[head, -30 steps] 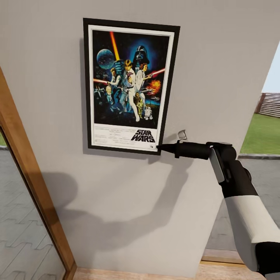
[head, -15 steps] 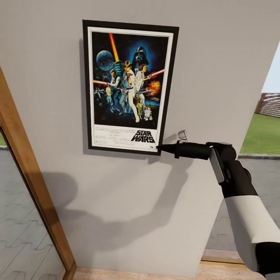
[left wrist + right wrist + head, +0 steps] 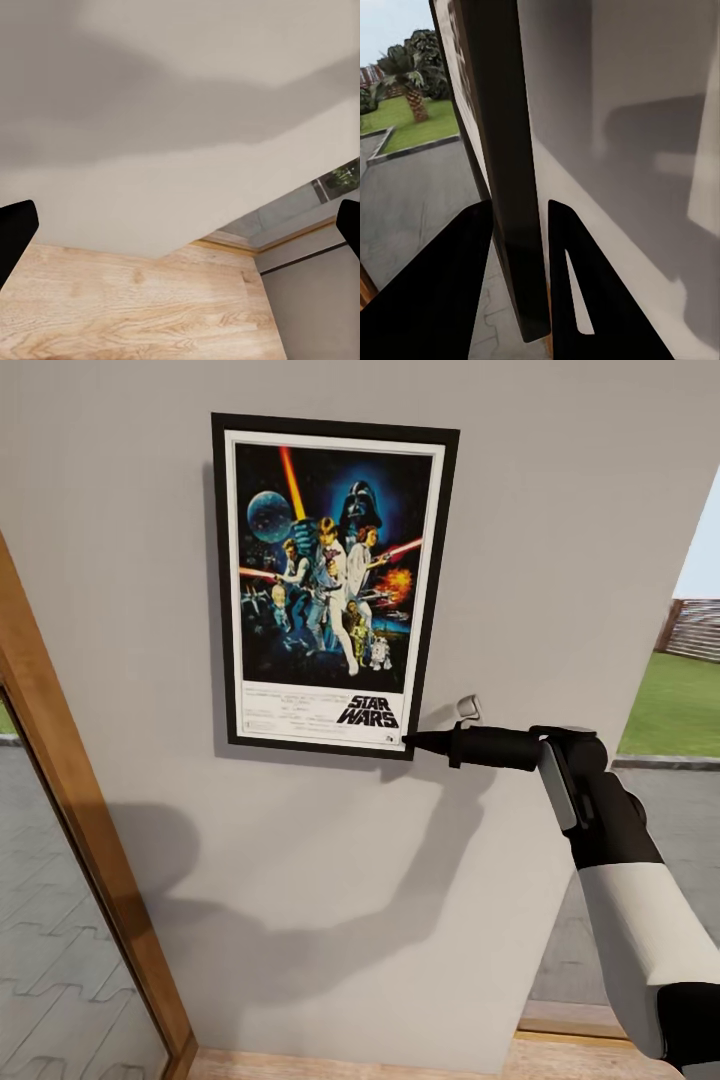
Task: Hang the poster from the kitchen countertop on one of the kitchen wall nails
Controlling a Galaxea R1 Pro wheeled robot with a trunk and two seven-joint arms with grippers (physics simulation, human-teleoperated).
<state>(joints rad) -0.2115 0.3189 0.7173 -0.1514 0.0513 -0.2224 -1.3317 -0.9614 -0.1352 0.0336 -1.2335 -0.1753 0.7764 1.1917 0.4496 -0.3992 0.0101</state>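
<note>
The Star Wars poster (image 3: 330, 580) stands upright and flat against the pale grey wall (image 3: 560, 510), its black frame casting a thin shadow. My right gripper (image 3: 408, 739) reaches in from the right and is shut on the frame's lower right corner. In the right wrist view the frame's dark edge (image 3: 510, 187) runs between the two black fingers (image 3: 442, 285) of the right gripper (image 3: 520, 208). My left gripper (image 3: 180, 232) is open, its fingertips (image 3: 15, 232) at the picture's sides, facing wall and wooden floor. The wall nails are hidden and the kitchen countertop is out of view.
A wooden door frame (image 3: 70, 810) slants down the left beside a glass pane. Right of the wall's edge lie grey paving and a lawn (image 3: 675, 700). A light wood floor (image 3: 135, 307) runs along the wall's foot. A small pale grey piece (image 3: 467, 707) sits just above the right gripper.
The poster's top edge has settled a little lower and to the left on the wall. The right arm and gripper hold the same spot.
</note>
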